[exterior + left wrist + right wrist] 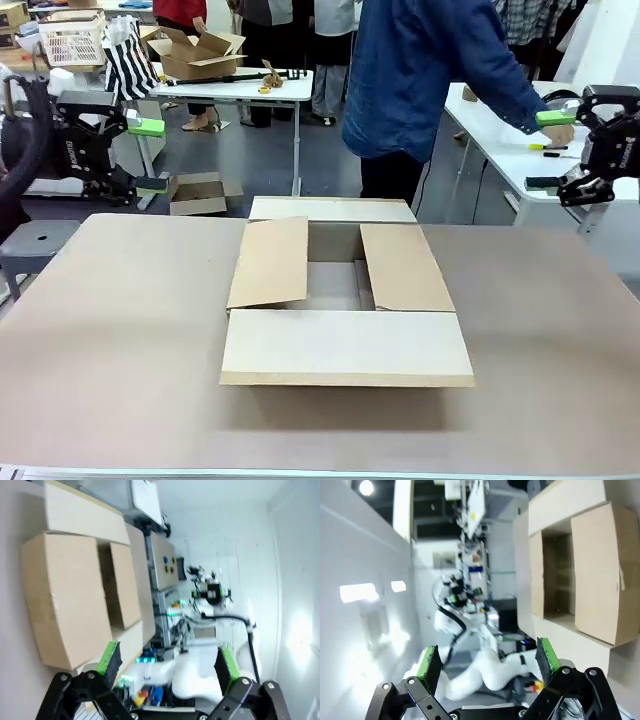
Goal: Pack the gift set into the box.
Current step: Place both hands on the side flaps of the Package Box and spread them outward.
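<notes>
The left claw point(150, 155) is wide open and holds nothing; its green pads point(111, 656) stand far apart with only air between them; it hangs up high at the left side, well away from the table point(120, 350). The right claw point(550, 150) is wide open too and holds nothing; it hangs up high at the right side, near a person point(420, 80) in a blue top who leans toward a side table.

The box point(345, 345) sits in the middle of the table, between the two claws and apart from both. Its near flap lies flat toward the robot; its far flap lies flat the other way; the two side flaps point(270, 262) lean in over the hole, so the gap left is small.

I think the job is only at its start. To do it well, the side flaps should be pushed out first, so the hole is wide. The gift set is long, so it should be turned the same way as the long side of the box. It should be kept flat so the small things do not tip out. It should go down slowly and not bump a flap.
</notes>
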